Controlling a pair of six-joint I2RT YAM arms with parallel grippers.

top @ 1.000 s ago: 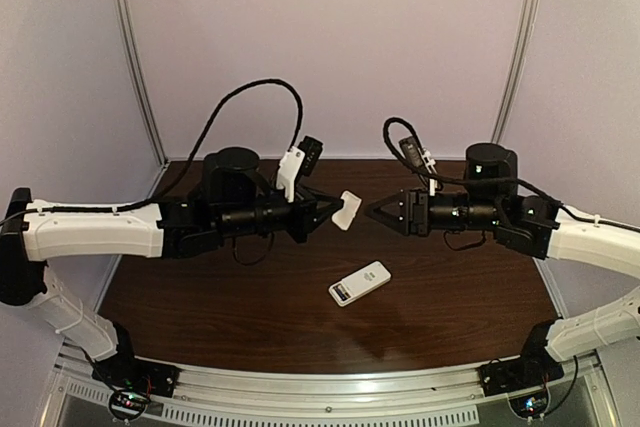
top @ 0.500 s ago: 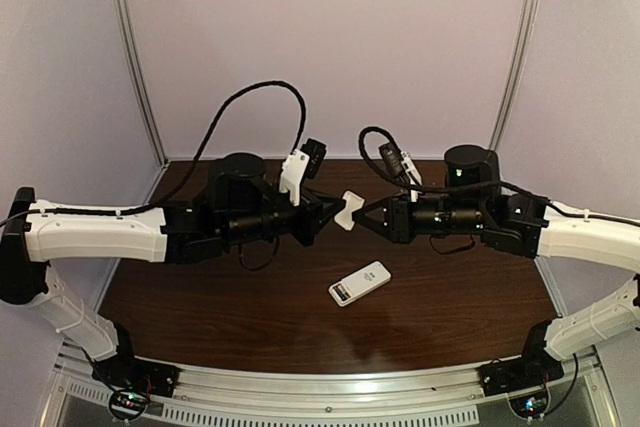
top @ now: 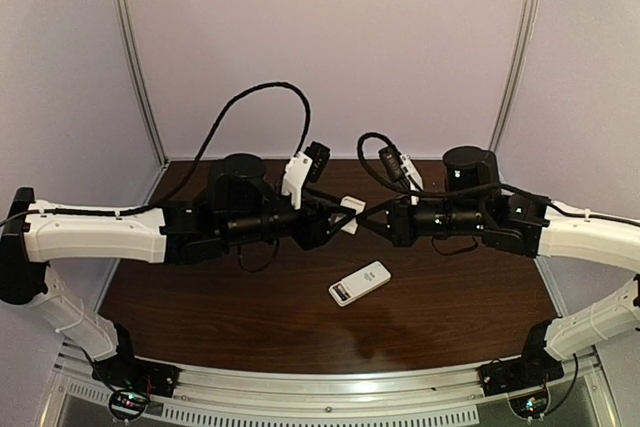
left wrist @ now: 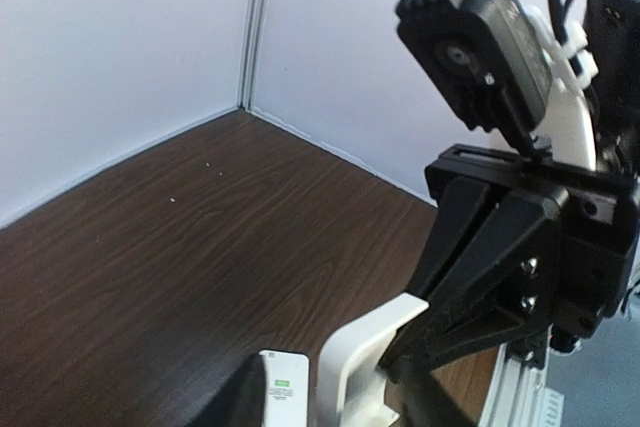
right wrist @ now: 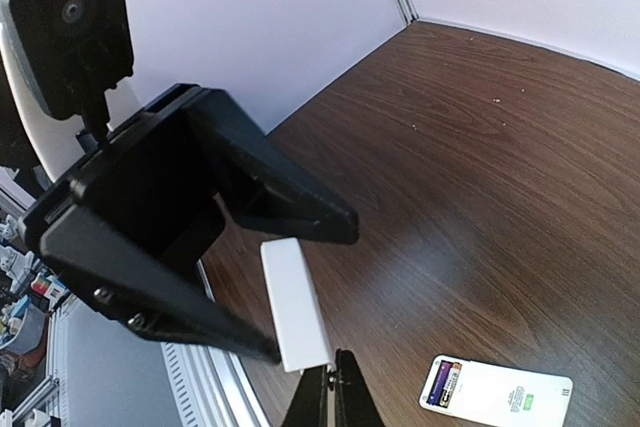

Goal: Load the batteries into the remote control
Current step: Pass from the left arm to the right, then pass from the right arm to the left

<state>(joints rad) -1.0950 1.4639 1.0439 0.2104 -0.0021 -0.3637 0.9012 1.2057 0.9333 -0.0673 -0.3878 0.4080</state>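
My right gripper (right wrist: 331,392): jaws fully closed, pinching one edge of the flat white plastic piece (right wrist: 292,299) in the air above the table (top: 200,297). My left gripper (right wrist: 310,290): jaws part-open, one finger on either side of the same piece, gripping nothing. Remote control (top: 360,283): lying flat on the table below both grippers, back face up. Its open end bay holds the batteries (right wrist: 441,384), reddish-dark; I cannot tell how many
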